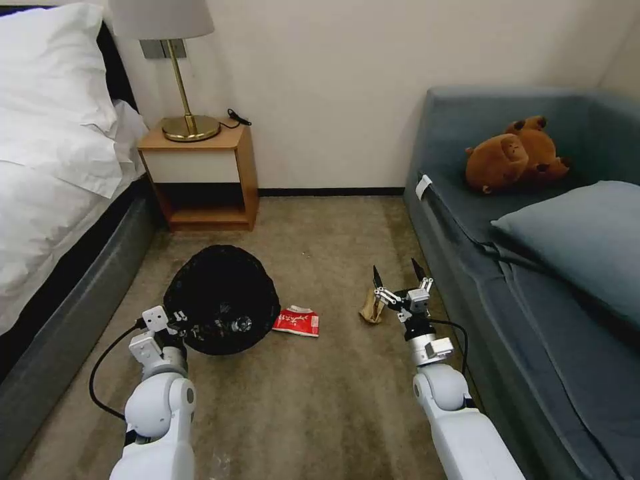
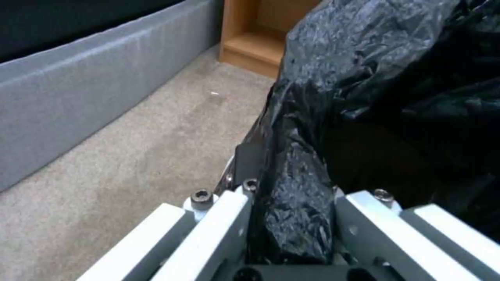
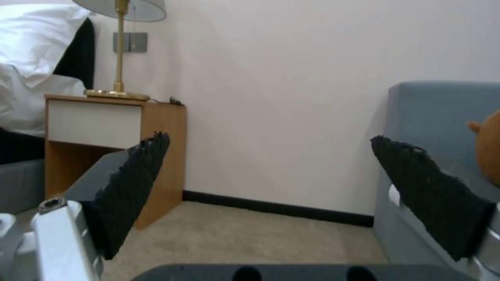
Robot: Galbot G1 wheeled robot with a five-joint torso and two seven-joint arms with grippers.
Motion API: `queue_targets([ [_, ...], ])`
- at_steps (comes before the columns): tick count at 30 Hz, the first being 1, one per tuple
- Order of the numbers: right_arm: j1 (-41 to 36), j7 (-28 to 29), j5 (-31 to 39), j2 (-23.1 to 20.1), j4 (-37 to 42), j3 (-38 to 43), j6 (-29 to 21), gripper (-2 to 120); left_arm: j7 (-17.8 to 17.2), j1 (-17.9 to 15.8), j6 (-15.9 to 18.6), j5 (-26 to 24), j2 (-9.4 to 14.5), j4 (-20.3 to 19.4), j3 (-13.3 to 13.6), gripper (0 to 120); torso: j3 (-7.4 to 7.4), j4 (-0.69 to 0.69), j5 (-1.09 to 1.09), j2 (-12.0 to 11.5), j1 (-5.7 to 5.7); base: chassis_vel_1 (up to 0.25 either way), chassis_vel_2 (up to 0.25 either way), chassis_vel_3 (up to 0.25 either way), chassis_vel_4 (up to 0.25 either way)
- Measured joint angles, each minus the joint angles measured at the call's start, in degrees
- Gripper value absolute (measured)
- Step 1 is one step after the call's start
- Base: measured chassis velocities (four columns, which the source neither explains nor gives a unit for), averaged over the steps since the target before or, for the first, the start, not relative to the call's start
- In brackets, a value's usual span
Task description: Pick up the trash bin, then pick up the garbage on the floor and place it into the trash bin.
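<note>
Trash bin (image 1: 222, 308) held up off the carpet beside the bed, left pincer (image 1: 181, 325) clamped on its black bag-covered rim. Tan scrap (image 1: 371, 308) just beside the right pincer (image 1: 399, 276), jaws spread, empty. Risk: thin liner slipping, bin tilting; red-and-white packet (image 1: 297, 322) lies near it.

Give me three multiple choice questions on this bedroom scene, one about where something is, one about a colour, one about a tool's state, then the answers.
1. Where is the plush toy? A on the sofa B on the bed C on the floor
2. What colour is the bag lining the trash bin? A white B black C blue
3. How is the right tool? A shut on a scrap B open C shut on the bottle

A: it lies on the sofa seat.
B: crinkled black plastic covers the rim.
B: its fingers stand apart with nothing between, above the tan scrap.
</note>
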Motion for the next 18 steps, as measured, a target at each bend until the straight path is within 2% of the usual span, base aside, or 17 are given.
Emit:
queue_targets([
  [18,-0.52,-0.05,0.08,0.16,0.24,-0.17,-0.01,98,0.00,0.46,0.13,-0.13,0.49,-0.56,-0.24,2,0.00,0.00,0.00,0.00,0.00,-0.021,0.016,0.026,-0.025],
])
